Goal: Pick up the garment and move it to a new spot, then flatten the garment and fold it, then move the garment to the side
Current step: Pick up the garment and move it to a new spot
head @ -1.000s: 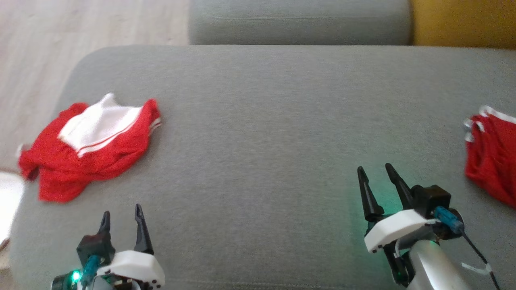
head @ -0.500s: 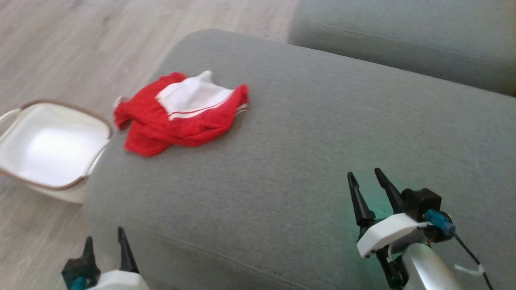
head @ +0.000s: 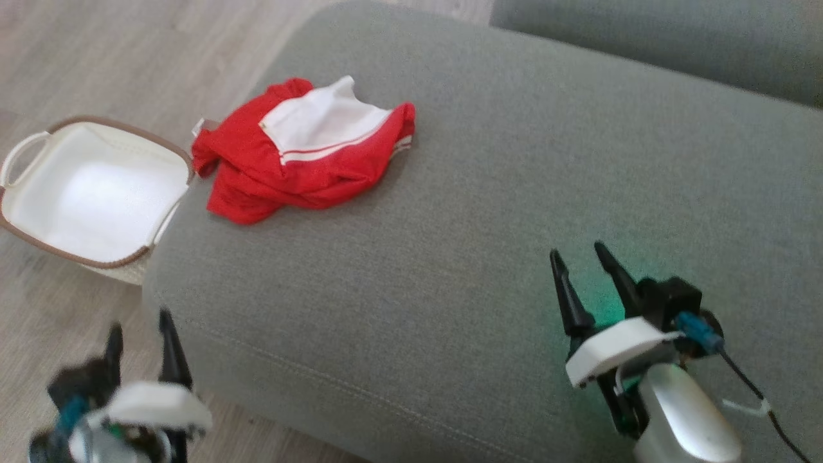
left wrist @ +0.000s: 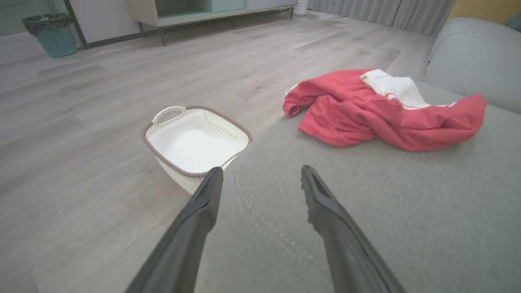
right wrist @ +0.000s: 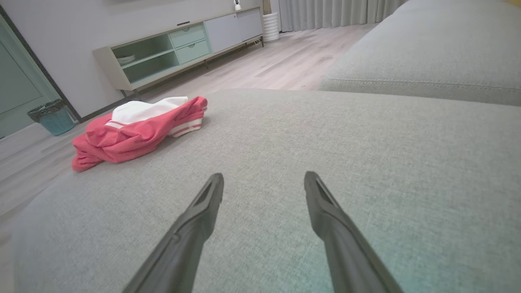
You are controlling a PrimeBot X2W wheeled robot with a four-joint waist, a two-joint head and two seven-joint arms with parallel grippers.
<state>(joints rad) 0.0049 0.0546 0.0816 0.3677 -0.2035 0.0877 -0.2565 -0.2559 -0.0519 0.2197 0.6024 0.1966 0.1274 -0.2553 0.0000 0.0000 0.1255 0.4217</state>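
A crumpled red garment (head: 302, 154) with a white panel and white stripes lies near the far left end of the grey sofa cushion (head: 488, 212). It also appears in the left wrist view as the garment (left wrist: 382, 114) and in the right wrist view as the garment (right wrist: 138, 130). My left gripper (head: 140, 325) is open, hanging off the cushion's near left corner over the floor, well short of the garment. Over the cushion's near right part, my right gripper (head: 578, 257) stands open with nothing between its fingers.
A white basket (head: 90, 193) with a brown rim stands empty on the wooden floor beside the cushion's left end; the basket (left wrist: 195, 142) lies just beyond my left fingertips. A second grey cushion (head: 662, 38) sits behind. A cabinet (right wrist: 183, 49) and a teal bin (left wrist: 53, 34) stand far off.
The head camera has swung left, bringing the basket and floor into view and losing the red cloth at the right. My left gripper now hangs beyond the cushion's edge. Both grippers stay open.
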